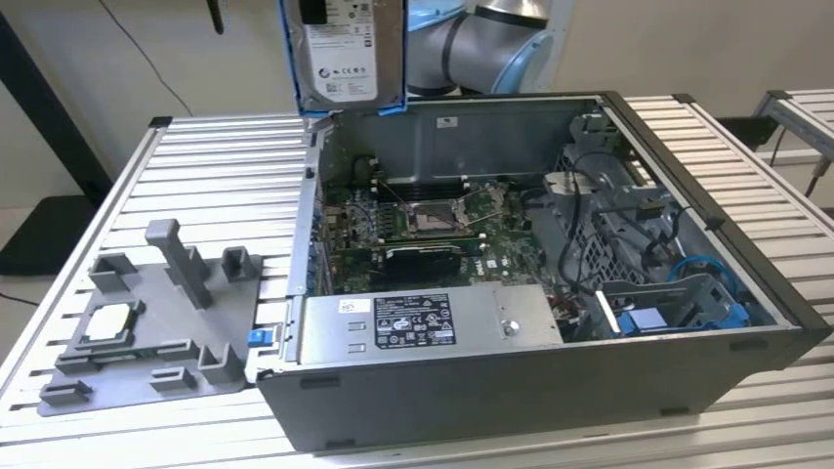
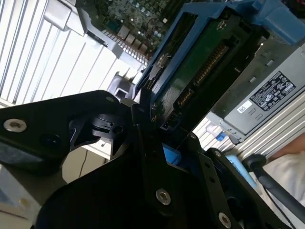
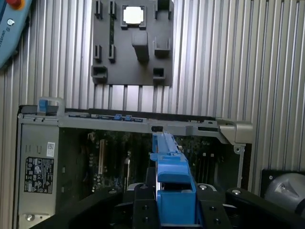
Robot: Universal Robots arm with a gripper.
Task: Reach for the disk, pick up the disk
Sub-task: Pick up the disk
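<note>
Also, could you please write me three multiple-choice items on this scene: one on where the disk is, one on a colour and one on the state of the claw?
1. Where is the disk?
A. Lying on a grey tray
B. Held up above the open computer case
C. Seated inside the case

2. What colour is the frame around the disk?
A. Red
B. Yellow
C. Blue

3. What state is the claw in?
A. Shut on the disk
B. Open and empty
C. Shut on a cable

Answers:
1 B: the exterior view shows it raised above the case's rim.
2 C: the frame is blue in both wrist views.
3 A: the first wrist view shows the frame clamped between the claw's fingers.
</note>
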